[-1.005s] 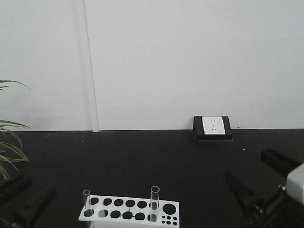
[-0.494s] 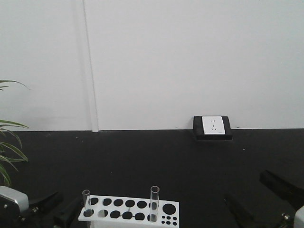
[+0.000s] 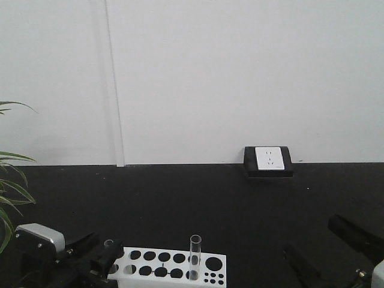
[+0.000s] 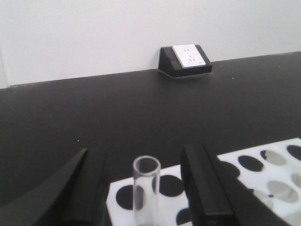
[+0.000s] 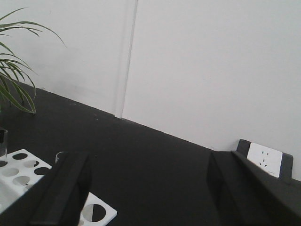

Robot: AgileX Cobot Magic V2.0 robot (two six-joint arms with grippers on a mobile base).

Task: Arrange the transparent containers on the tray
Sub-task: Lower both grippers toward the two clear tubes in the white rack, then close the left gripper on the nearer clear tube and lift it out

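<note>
The left end effector [image 4: 143,151] sits low at the left end of a white rack [image 4: 263,170] with round holes. Its two black fingers [image 4: 89,188] are apart and flank an upright test tube [image 4: 146,188]. In the left wrist view dark gaps show on both sides of the glass, so neither finger touches it. The tube's open rim faces up between the fingertips, and its lower part stands at the rack's near corner. From the front the same end effector [image 3: 101,249] hides nearly all of this tube [image 3: 108,243], leaving only the rim in sight.

A second test tube [image 3: 195,258] stands upright further right in the rack [image 3: 168,264], well apart from the first, with several unfilled holes between them. Smaller holes cluster at the rack's right end.

The right end effector [image 3: 311,234] hangs over the black surface [image 3: 192,204] to the right of the rack. Its fingers are spread wide, and only dark surface shows between them. In the right wrist view its left finger [image 5: 66,193] overlaps the rack's far edge.

Behind everything a black socket box [image 3: 268,161] with a white face rests against the white wall [image 3: 240,72]. Green plant leaves [image 3: 9,198] reach in from the left edge, close to the left arm.
</note>
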